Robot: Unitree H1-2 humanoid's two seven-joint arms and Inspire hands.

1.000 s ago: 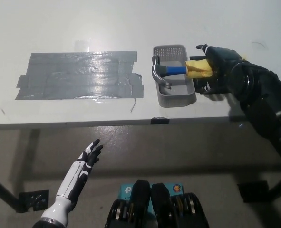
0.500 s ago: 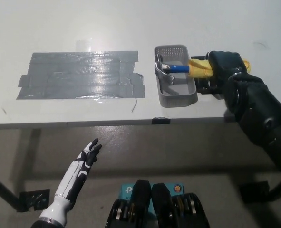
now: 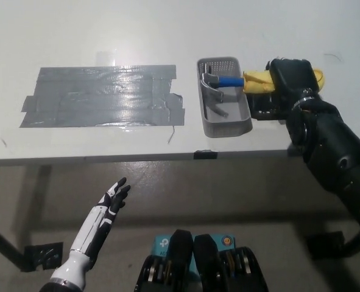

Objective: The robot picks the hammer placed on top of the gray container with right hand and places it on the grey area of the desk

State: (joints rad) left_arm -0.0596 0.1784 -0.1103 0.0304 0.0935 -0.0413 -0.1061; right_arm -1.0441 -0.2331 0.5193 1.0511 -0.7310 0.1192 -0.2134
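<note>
We see the right hand (image 3: pixel 287 82) clamped on the yellow grip of the hammer (image 3: pixel 228 81), whose long axis runs leftward from it across the gray container (image 3: pixel 225 121), the grey area (image 3: pixel 100 96) farther left on the desk (image 3: pixel 76 36), the left hand (image 3: pixel 111 201) idling open below.

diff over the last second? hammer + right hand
The right robot hand, closed on the hammer by its yellow grip, has drawn back toward the table's right. The hammer went with it: the head has shifted from the left rim of the gray container toward the middle and up the picture. The container, the gray tape patch and the left robot hand, open below the table edge, stayed put.
</note>
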